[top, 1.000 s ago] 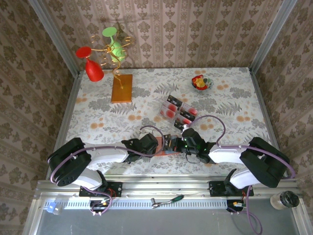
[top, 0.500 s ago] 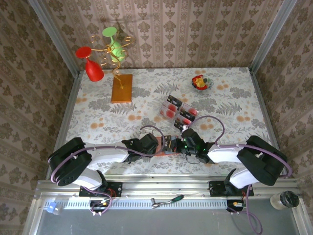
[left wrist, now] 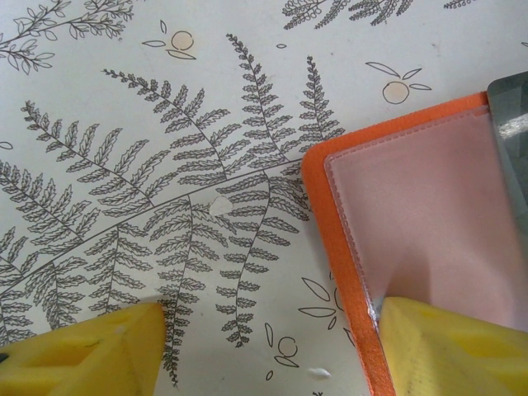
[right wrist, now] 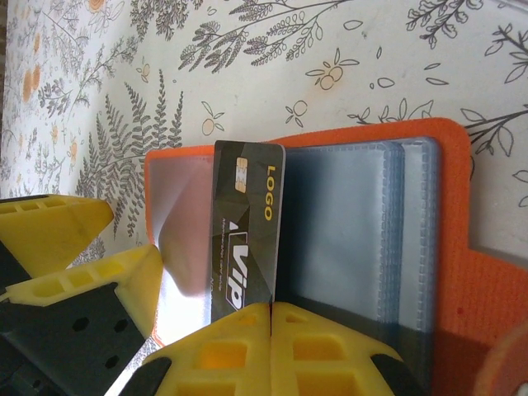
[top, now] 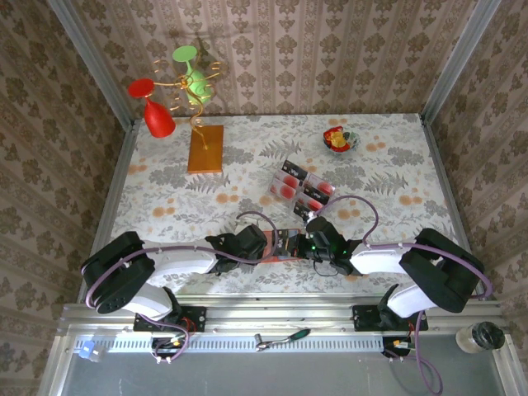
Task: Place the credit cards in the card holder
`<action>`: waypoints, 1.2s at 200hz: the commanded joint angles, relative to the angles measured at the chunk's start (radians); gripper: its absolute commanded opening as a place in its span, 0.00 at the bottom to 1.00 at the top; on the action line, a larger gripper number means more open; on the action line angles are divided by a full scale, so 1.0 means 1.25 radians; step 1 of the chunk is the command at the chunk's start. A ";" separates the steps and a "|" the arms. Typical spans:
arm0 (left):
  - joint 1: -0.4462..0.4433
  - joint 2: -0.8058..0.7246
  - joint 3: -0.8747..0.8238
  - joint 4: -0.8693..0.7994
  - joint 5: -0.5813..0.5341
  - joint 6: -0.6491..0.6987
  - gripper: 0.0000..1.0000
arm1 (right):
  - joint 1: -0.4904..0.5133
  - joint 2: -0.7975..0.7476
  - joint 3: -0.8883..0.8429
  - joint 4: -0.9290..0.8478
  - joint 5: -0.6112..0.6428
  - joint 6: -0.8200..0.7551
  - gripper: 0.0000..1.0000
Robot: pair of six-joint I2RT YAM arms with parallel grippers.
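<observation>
while clamping the black vip card (right wrist: 243, 231) between the shut pads of the right gripper (right wrist: 271, 318), holds it slanted over the open card holder (right wrist: 462, 272), beside the stack of clear sleeves. cannot tell whether the card's edge has entered a sleeve yet. pins the holder's left flap with the left gripper (left wrist: 268, 355): fingers apart, one pad (left wrist: 454, 346) on the clear pocket, the other over the bare tablecloth (left wrist: 165, 148), gripping nothing. finds the holder at the near edge of the table, between both grippers, with the other credit cards (top: 301, 186) further out and close together.

risks missing the sleeve mouth, since the thin plastic lips lie flat against each other. may then skid the card across the top or buckle a sleeve. may drag the light holder along if the left pad slips, with just one pad bearing on it. may twist the card in the pads if pushed against a closed lip.

against the top view a second ago, shows almost nothing changed: same spot for both grippers at the holder, same cards further out, only the right arm's elbow a touch further inward.
</observation>
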State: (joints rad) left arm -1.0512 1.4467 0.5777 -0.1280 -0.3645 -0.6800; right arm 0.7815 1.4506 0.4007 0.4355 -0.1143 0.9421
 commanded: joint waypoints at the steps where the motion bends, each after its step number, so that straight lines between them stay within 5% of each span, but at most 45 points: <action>1: 0.005 0.009 0.008 -0.030 -0.010 0.011 0.70 | -0.004 -0.007 -0.007 -0.047 -0.015 -0.020 0.00; 240: 0.004 0.005 0.008 -0.033 -0.013 0.010 0.70 | -0.024 0.014 0.027 -0.099 -0.061 -0.053 0.00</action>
State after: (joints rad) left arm -1.0512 1.4467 0.5777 -0.1276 -0.3645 -0.6800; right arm 0.7559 1.4429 0.4107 0.3588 -0.1738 0.8932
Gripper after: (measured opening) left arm 0.705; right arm 0.067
